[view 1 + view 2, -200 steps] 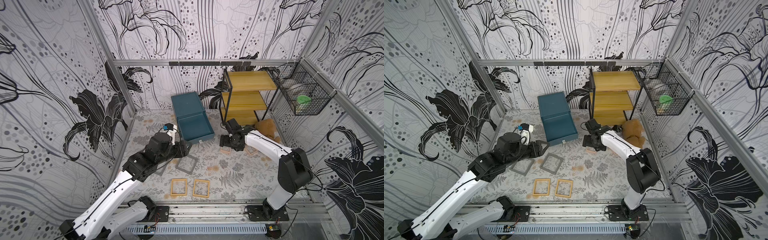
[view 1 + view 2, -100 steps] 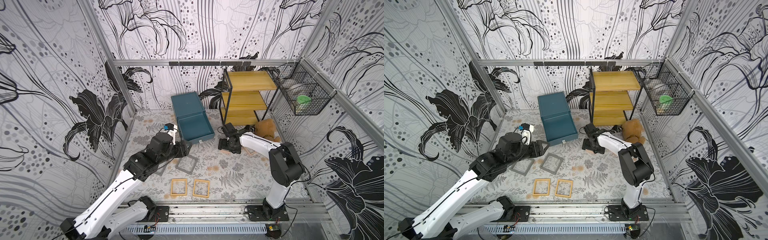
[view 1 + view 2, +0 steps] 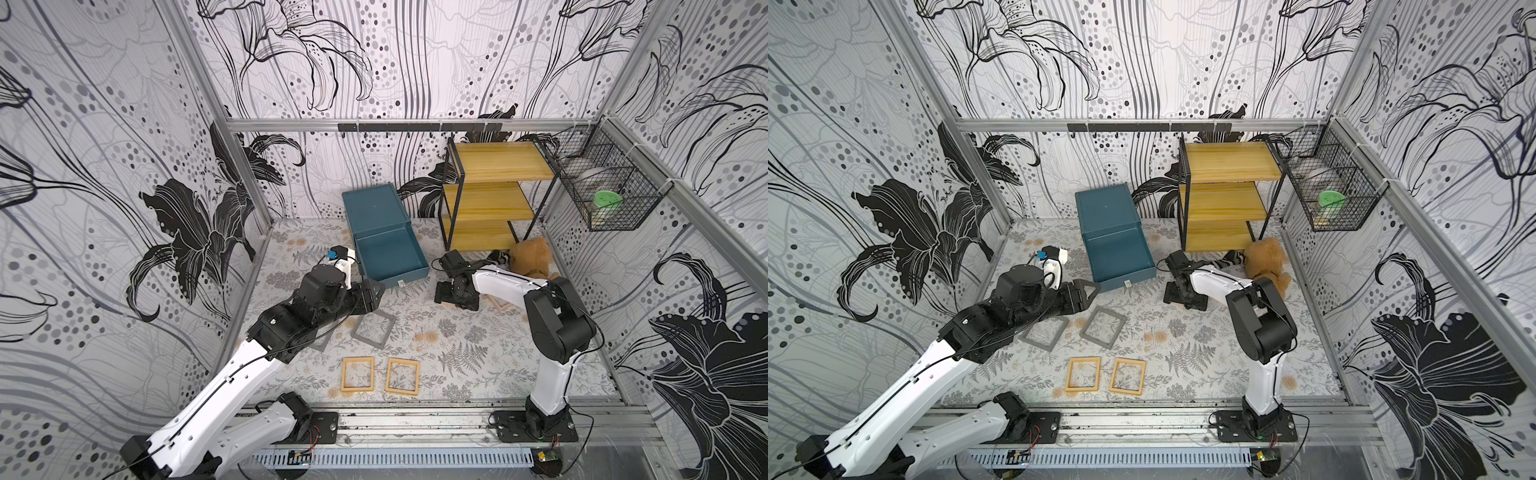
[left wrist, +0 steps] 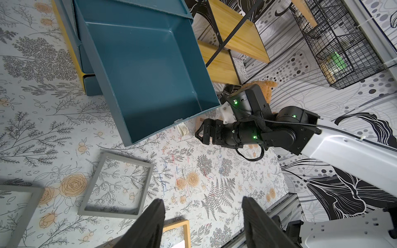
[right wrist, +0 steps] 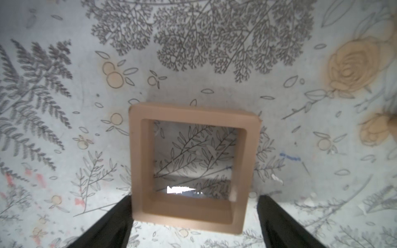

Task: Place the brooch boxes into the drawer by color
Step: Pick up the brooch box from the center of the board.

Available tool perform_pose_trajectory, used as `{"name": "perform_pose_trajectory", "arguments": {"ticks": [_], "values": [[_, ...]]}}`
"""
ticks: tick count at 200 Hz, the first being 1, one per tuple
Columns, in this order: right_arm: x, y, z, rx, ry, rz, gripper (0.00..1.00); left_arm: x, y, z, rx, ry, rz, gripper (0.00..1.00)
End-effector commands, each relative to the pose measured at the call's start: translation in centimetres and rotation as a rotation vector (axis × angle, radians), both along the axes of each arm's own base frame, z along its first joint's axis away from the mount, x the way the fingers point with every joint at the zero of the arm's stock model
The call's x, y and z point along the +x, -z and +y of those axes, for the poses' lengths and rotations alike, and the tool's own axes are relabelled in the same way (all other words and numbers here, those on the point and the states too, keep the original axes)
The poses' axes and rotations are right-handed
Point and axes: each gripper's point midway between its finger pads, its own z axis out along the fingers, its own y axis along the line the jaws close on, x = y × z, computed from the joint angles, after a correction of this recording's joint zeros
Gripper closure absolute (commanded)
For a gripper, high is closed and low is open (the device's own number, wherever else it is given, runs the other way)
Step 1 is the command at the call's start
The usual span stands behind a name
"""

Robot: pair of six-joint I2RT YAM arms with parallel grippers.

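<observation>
Two grey brooch boxes (image 3: 1102,326) and two yellow brooch boxes (image 3: 1082,374) lie flat on the floral surface (image 3: 1183,353) near the open teal drawer (image 3: 1117,253). The right pincer (image 5: 194,199), spread, straddles the pink-beige brooch box (image 5: 193,117); the left pincer (image 4: 202,204) is spread, empty.

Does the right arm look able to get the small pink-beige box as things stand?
Likely yes: the right gripper hangs over the pink-beige box, fingers open on either side, nothing blocking.

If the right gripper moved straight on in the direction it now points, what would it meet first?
The pale pink-beige brooch box, lying flat on the floral mat: the right gripper is open, with fingers either side of its near end. How near is unclear.
</observation>
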Motion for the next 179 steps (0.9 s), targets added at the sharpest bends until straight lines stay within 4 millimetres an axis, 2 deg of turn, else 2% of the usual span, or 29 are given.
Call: {"name": "perform_pose_trajectory", "arguments": {"ticks": [1,24,57,77,97,133,161,167,179], "values": [[0.3,0.4,-0.5,-0.03,0.014,0.001,0.12,0.6,-0.9,-0.4,-0.025,-0.008,-0.037,0.37],[0.4,0.5,-0.6,-0.038,0.005,-0.004,0.2,0.7,-1.1,-0.5,-0.028,-0.008,-0.04,0.37],[0.5,0.4,-1.0,-0.065,-0.005,-0.013,0.38,0.7,-1.0,-0.5,-0.025,-0.009,-0.04,0.37],[0.6,-0.2,-1.4,-0.085,-0.014,-0.027,0.48,0.8,-0.9,-0.5,-0.02,-0.011,-0.039,0.37],[0.4,-1.3,-1.9,-0.108,-0.016,-0.045,0.52,1.0,-0.7,-0.2,-0.007,-0.028,-0.04,0.37],[-0.2,-5.0,-2.4,-0.107,-0.028,-0.082,0.56,1.0,-0.9,0.8,0.0,-0.074,-0.057,0.37],[-1.4,-9.3,-2.8,-0.098,-0.049,-0.113,0.58,1.2,-1.6,1.8,0.007,-0.123,-0.077,0.37],[-1.6,-11.0,-2.9,-0.085,-0.05,-0.138,0.58,1.2,-1.7,2.0,0.009,-0.133,-0.079,0.37],[-2.1,-13.0,-2.7,-0.072,-0.068,-0.16,0.59,1.3,-2.0,2.5,0.014,-0.162,-0.085,0.37]]}}
